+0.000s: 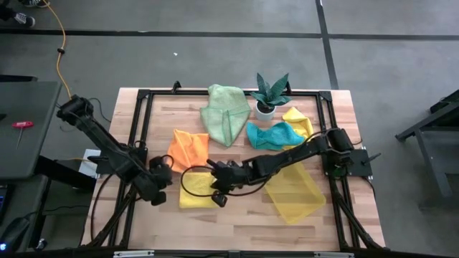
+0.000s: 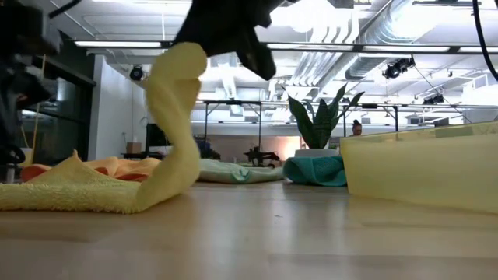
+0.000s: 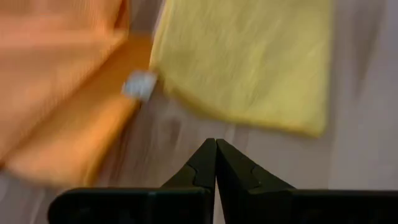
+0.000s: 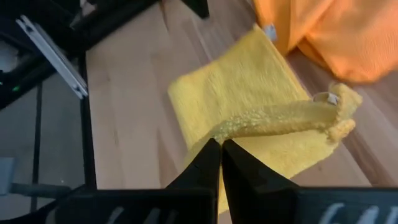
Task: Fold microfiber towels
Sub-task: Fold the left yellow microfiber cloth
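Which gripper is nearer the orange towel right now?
Left. The left gripper, shut and empty, sits just beside the orange towel; the right gripper, pinching the yellow towel, is farther.

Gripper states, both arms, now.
Left gripper: shut, empty, beside the orange towel.
Right gripper: shut on the yellow towel, lifting its edge.
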Available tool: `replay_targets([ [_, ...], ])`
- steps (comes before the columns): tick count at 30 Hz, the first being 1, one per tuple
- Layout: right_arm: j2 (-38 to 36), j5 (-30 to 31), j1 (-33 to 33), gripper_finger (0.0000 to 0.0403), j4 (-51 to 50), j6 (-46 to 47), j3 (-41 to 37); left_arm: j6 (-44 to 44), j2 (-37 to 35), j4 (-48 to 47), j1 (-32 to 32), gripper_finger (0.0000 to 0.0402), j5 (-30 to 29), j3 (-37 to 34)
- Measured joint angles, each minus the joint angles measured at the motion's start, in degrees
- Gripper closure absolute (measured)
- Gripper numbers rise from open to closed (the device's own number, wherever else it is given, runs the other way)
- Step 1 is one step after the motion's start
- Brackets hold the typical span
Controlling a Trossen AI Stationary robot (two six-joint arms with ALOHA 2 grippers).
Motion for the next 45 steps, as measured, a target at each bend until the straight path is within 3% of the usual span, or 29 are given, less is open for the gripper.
replay_targets([
  [7,1.41,-0.31,-0.31,0.0403,3.69,-1.33,-0.05,-3.71,7.5,1.47,-1.81,0.0402,-0.44,0.0],
  [21,6.48,-3.18,-1.11,0.0403,9.84,-1.2,-0.04,-2.55,17.82,11.02,-1.53,0.0402,-1.13,0.01],
  [27,9.83,-4.04,-1.73,0.0403,12.39,0.26,-0.11,-2.56,18.52,11.71,-1.39,0.0402,-1.57,0.07],
  [45,10.47,-1.9,-2.24,0.0403,20.57,0.38,-0.09,-1.03,18.76,16.43,-1.35,0.0401,-2.7,-0.04],
])
